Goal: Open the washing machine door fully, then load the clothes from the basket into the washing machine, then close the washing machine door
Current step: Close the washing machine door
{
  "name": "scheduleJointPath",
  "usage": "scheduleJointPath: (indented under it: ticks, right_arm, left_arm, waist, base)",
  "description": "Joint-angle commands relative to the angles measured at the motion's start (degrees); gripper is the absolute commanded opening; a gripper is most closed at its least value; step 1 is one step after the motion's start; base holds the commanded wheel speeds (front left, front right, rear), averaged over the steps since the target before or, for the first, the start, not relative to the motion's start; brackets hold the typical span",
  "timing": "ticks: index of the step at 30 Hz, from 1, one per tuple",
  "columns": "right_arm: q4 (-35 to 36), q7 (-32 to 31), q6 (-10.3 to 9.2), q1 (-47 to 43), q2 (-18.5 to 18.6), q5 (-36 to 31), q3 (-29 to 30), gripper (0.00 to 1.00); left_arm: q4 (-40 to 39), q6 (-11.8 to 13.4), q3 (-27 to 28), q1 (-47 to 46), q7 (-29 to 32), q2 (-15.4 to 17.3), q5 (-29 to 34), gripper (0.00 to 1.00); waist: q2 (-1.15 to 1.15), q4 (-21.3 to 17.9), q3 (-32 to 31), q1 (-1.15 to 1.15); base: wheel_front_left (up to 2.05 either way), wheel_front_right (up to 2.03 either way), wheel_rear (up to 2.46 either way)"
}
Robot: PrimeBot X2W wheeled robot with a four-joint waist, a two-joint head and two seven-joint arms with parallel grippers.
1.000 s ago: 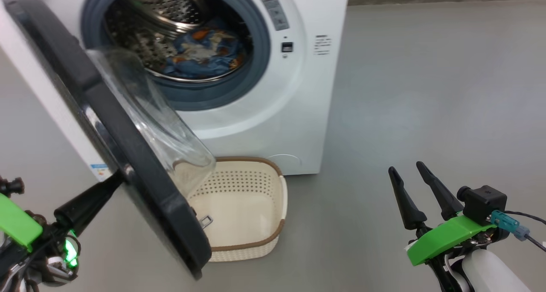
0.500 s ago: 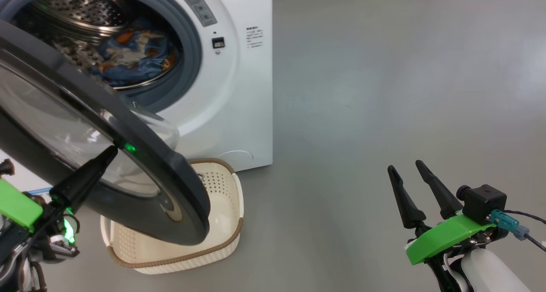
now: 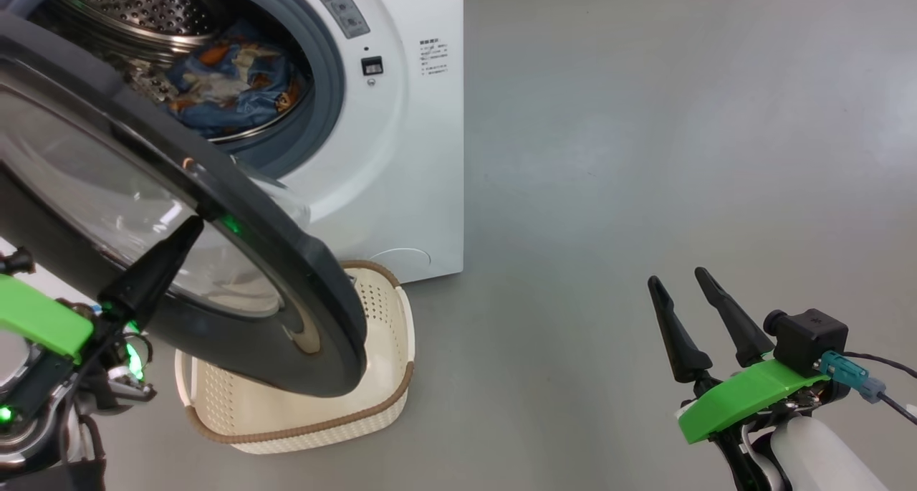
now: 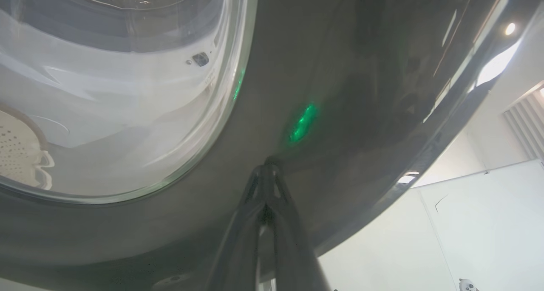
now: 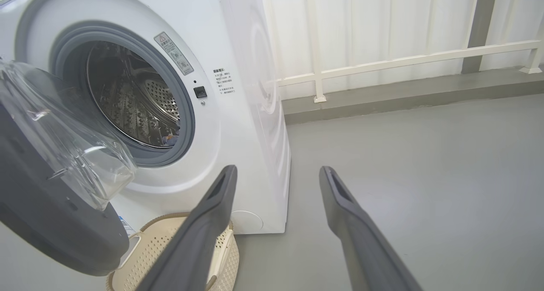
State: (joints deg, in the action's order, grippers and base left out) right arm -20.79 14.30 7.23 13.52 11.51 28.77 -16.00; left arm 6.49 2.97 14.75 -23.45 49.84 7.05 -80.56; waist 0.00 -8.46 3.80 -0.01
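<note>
Nearest on the left, the left gripper (image 3: 188,227) has its two fingers pressed together, holding nothing, with the tip against the glossy dark outer ring of the washing machine door (image 3: 236,319), just beside the glass. At the near right the right gripper (image 3: 677,277) hangs over the grey floor (image 3: 645,154) with its fingers spread apart, well clear of everything. Beyond the half-open door the basket (image 3: 390,405) stands on the floor right in front of the washing machine (image 3: 415,154); the part of its inside that can be seen is bare perforated wall. Farther back the steel drum (image 3: 136,3) holds the clothes (image 3: 229,82), a blue heap with orange and cream patches lying in its bottom. A second ago the head camera saw the door edge-on; the whole view has turned since, and the door's outer face now shows, with the left fingertip still on it and the right fingers spread as before. The door hides the left side of the basket and of the drum opening, and the machine's top is cut off. How much of the door's change is the camera's own turning cannot be told.
</note>
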Motion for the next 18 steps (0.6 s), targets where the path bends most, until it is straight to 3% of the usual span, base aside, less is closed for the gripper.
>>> scheduleJointPath:
  ticks: [1, 14, 15, 16, 18]
  right_arm:
    - [1.4, 0.7, 0.25, 1.7, 0.4, -0.2, -0.6, 1.0]
    - [1.2, 0.7, 0.25, 1.1, 0.4, -0.1, -0.3, 1.0]
    - [1.2, 0.7, 0.25, 1.1, 0.4, -0.1, -0.2, 1.0]
    - [1.2, 0.7, 0.25, 1.1, 0.4, -0.1, -0.2, 1.0]
    - [1.2, 0.7, 0.25, 0.9, 0.5, 0.0, 0.0, 1.0]
  left_arm:
    - [-0.9, -0.9, 0.9, -2.9, -0.4, 0.9, 0.6, 0.0]
    - [0.0, -2.4, 0.3, -2.3, -1.1, 1.3, 2.0, 0.0]
    - [-0.2, -2.5, 0.4, -2.1, -1.2, 1.3, 2.2, 0.13]
    - [-0.3, -2.6, 0.4, -2.0, -1.4, 1.4, 2.4, 0.35]
    - [-0.9, -2.9, 0.3, -1.5, -1.6, 1.7, 3.0, 0.93]
  waist:
    - [0.0, 0.4, -0.1, 0.01]
    - [0.0, 1.3, -0.9, 0.01]
    - [0.0, 1.4, -0.9, 0.01]
    - [0.0, 1.5, -1.0, 0.01]
    - [0.0, 1.8, -1.1, 0.01]
  base:
    - [0.0, 0.0, 0.0]
    - [0.0, 0.0, 0.0]
    - [0.0, 0.0, 0.0]
    - [0.0, 0.0, 0.0]
    - [0.0, 0.0, 0.0]
